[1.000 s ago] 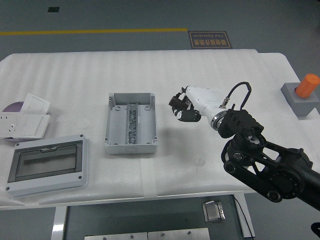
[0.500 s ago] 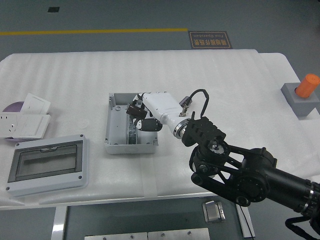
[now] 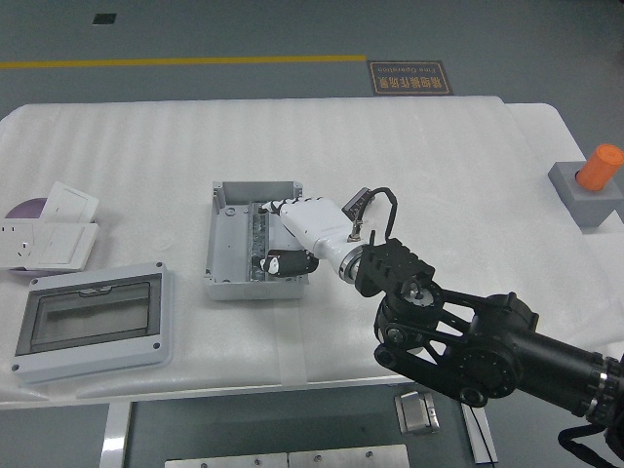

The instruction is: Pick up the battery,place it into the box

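Head view: right hand [image 3: 283, 244] reaches into the grey box [image 3: 222, 261], fingers spread open, the battery [image 3: 274, 263] released.

The white table [image 3: 409, 146] carries an open grey box [image 3: 226, 244] near its middle, a grey lid with a clear window [image 3: 93, 322] at the front left, white socket plates [image 3: 49, 234] at the left edge, and a grey block holding an orange cylinder [image 3: 588, 185] at the right edge.
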Available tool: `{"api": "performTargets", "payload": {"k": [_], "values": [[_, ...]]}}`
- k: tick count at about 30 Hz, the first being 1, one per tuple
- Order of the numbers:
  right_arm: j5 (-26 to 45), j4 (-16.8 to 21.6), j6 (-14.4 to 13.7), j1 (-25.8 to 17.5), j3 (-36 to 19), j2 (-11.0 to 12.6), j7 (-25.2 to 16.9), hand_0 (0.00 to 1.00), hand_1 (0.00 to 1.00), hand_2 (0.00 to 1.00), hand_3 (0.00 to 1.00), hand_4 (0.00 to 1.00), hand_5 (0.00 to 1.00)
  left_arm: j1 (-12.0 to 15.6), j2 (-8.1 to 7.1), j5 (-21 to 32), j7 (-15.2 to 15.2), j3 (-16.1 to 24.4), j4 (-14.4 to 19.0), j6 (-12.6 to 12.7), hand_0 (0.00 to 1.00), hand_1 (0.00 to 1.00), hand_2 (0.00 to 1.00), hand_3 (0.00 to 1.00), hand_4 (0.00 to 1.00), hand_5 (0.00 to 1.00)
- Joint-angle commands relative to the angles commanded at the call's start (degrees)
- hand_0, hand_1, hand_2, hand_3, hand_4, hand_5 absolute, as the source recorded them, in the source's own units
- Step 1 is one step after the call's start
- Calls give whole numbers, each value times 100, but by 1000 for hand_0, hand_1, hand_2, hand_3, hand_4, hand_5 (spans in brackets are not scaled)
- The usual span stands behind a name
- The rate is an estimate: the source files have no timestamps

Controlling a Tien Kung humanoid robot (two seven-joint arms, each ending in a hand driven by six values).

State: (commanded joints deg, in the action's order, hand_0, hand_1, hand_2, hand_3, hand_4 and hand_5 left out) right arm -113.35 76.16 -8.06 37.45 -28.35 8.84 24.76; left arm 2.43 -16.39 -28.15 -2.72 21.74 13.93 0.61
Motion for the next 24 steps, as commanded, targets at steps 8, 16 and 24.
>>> {"api": "performTargets", "payload": {"k": [8, 16, 24], "values": [[269, -585, -226, 295, -525, 400, -89, 787, 865, 852, 907, 939, 621, 1, 2, 28, -2, -25, -11, -1, 648, 672, 587, 618, 746, 453], [1061, -1541, -136, 640, -179, 278, -306, 759, 844, 825, 874, 958, 643, -23, 3, 30, -1, -42, -13, -1, 647, 672, 588, 618, 745, 452], [1365, -2432, -38, 1007, 132, 116, -441, 743, 837, 821, 865, 970, 647, -35, -14, 41, -4, -91, -14, -1, 648, 672, 587, 618, 745, 453]]}}
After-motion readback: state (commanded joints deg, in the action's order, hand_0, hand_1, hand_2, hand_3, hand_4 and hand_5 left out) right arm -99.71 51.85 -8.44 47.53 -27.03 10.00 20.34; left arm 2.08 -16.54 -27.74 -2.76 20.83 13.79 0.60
